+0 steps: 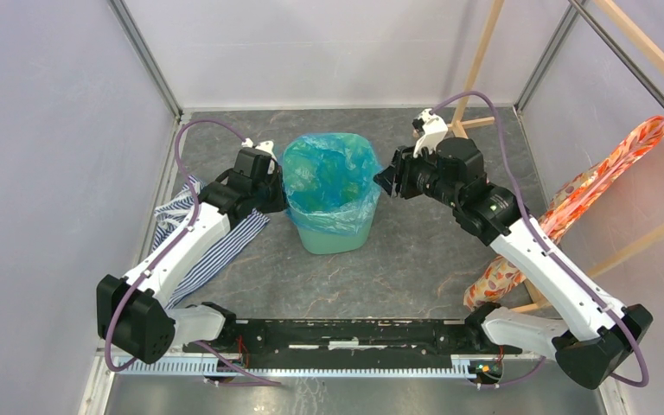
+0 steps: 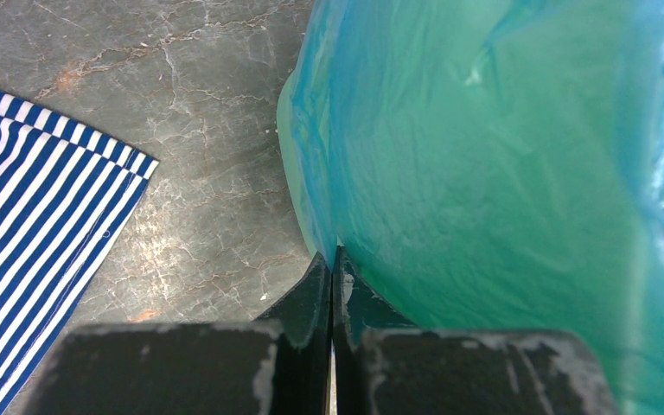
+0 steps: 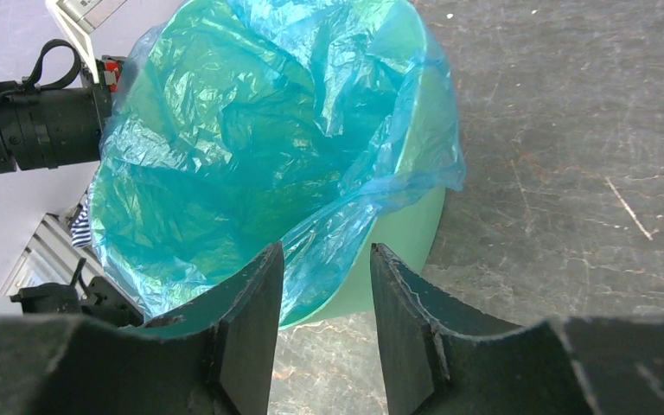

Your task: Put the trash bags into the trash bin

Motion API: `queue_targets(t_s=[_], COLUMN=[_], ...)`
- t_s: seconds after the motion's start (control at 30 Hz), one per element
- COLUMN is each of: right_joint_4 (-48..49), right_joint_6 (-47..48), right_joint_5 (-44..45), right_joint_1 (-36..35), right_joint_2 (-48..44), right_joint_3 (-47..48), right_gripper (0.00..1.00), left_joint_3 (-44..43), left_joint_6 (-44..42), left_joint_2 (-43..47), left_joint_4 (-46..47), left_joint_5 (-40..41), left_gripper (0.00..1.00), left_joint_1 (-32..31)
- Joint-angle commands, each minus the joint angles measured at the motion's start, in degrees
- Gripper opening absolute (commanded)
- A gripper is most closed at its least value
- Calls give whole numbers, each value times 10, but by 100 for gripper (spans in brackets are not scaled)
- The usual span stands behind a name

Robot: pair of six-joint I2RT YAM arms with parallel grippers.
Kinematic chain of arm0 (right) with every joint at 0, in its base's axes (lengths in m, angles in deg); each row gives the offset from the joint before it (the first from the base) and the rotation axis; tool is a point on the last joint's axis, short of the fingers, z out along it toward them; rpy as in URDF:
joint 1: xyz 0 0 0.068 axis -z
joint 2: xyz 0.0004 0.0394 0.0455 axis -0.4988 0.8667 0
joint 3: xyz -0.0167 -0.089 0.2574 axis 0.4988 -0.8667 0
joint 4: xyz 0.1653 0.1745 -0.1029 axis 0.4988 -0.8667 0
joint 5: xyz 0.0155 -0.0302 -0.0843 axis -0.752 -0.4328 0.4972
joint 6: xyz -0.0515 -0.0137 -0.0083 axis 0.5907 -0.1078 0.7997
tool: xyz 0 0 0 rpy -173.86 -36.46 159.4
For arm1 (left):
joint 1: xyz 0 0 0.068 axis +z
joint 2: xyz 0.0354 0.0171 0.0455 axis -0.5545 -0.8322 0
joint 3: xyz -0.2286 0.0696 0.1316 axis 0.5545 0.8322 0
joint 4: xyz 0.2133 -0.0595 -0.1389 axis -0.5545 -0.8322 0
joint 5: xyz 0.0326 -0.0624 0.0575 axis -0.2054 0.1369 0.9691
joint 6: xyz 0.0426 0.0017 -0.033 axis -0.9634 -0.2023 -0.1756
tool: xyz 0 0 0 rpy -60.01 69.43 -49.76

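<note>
Left fingers (image 2: 316, 298) pressed together, perhaps pinching the trash bag (image 3: 251, 130); right fingers (image 3: 246, 303) parted beside it.

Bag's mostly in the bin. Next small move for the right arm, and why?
Probably ease the right gripper forward and close on the trash bag flap ahead. Its jaws are open, the flap hangs over the trash bin rim, and the left gripper is shut at the far side.

Trash bag (image 1: 328, 173) is light blue, bin (image 1: 333, 240) mint-green, cloth (image 1: 225, 255) blue-white striped, fabric (image 1: 588, 186) orange, maybe floral.
</note>
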Motion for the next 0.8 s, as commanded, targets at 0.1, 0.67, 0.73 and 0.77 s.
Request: queue_targets(t_s=[0.1, 0.67, 0.73, 0.77], right_joint_4=[41, 2, -11, -17], right_joint_6=[-22, -9, -6, -3], right_joint_5=[-22, 14, 20, 23], right_joint_1=[-6, -7, -7, -6], right_joint_2=[-1, -22, -32, -37], right_joint_3=[-15, -4, -4, -6], right_gripper=[47, 8, 6, 5], left_joint_3=[-20, -25, -27, -28], left_joint_6=[13, 11, 10, 10], left_joint_2=[9, 11, 8, 7], left_joint_4=[15, 12, 12, 12], left_joint_5=[-8, -8, -8, -9], left_gripper=[2, 2, 2, 2], left_joint_1=[-1, -1, -1, -1])
